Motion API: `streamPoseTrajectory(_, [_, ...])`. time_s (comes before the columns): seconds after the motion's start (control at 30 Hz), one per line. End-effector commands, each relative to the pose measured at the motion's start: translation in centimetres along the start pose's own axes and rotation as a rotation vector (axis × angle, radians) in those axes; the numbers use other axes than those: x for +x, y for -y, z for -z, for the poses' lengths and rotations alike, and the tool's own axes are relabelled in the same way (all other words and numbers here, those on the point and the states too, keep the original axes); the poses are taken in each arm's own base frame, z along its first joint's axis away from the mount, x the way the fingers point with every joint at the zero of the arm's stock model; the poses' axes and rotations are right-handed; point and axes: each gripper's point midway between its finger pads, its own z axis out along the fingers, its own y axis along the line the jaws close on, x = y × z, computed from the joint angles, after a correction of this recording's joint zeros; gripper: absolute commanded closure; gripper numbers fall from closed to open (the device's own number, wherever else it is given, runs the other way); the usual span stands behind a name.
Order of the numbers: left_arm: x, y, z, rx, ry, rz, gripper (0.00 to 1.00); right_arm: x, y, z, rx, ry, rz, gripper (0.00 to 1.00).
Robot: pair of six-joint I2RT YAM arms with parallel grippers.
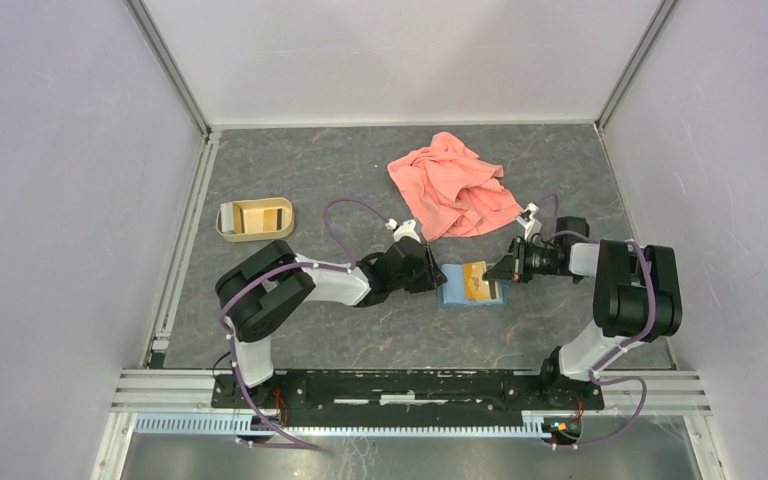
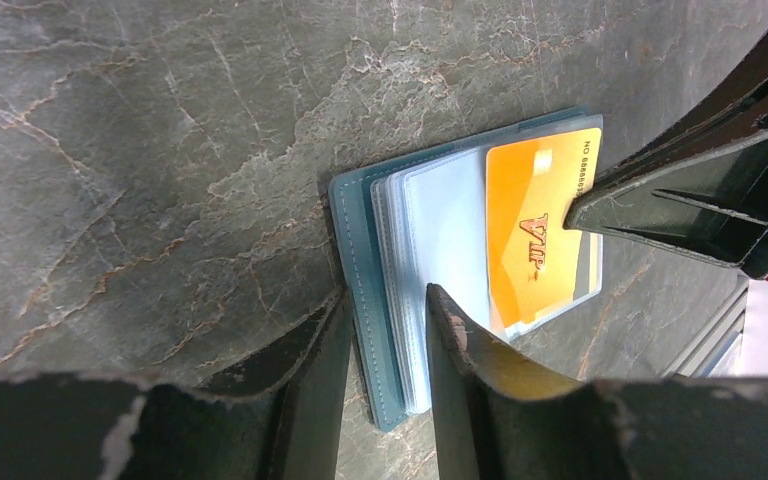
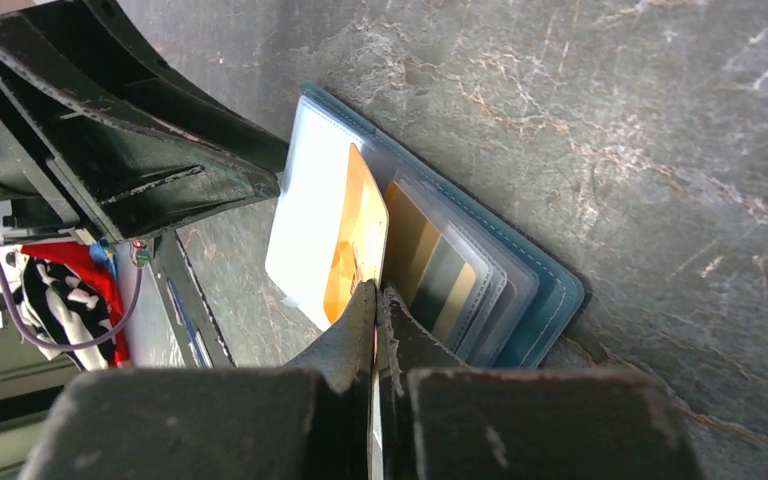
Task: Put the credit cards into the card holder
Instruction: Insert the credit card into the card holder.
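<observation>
The teal-blue card holder (image 1: 453, 296) lies open on the table, its clear sleeves fanned out. My left gripper (image 1: 438, 278) is shut on its left edge; in the left wrist view the gripper (image 2: 385, 300) pinches the teal cover (image 2: 355, 230) and the sleeves. My right gripper (image 1: 498, 272) is shut on an orange-gold credit card (image 1: 478, 280). In the right wrist view the gripper (image 3: 375, 290) holds the card (image 3: 360, 230) edge-on, its far end over a clear sleeve of the holder (image 3: 545, 290). Another striped card (image 3: 422, 255) sits in a sleeve. The orange card (image 2: 535, 235) also shows in the left wrist view.
A tan oval tray (image 1: 230, 232) at the left back holds what look like more cards (image 1: 260, 215). A salmon-pink cloth (image 1: 452, 185) lies crumpled behind the holder. White walls close in the table on three sides.
</observation>
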Motion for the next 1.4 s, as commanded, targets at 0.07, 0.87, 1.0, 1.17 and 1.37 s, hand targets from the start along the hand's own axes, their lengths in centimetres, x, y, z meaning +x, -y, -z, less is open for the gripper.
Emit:
streamPoseTrajectory(0.07, [4.0, -5.9, -0.1, -0.191, -0.111, -0.01, 0.59, -0.9, 1.2, 0.8, 0.156, 0.044, 0.002, 1.0])
streamPoseTrajectory(0.87, [4.3, -4.8, -0.4, -0.134, -0.125, -0.009, 0.58, -0.6, 1.2, 0.8, 0.251, 0.074, -0.022, 1.0])
streamPoseTrajectory(1.0, [4.3, -4.9, -0.3, -0.137, -0.123, -0.01, 0.58, 0.1, 1.0, 0.5, 0.236, 0.043, -0.028, 1.0])
streamPoseTrajectory(1.17, [4.3, -5.0, -0.3, -0.137, -0.123, -0.01, 0.58, 1.3, 1.0, 0.5, 0.23, 0.013, -0.036, 1.0])
streamPoseTrajectory(1.37, [4.3, -4.9, -0.4, -0.133, -0.124, -0.011, 0.58, 1.2, 0.9, 0.5, 0.228, 0.032, -0.085, 1.0])
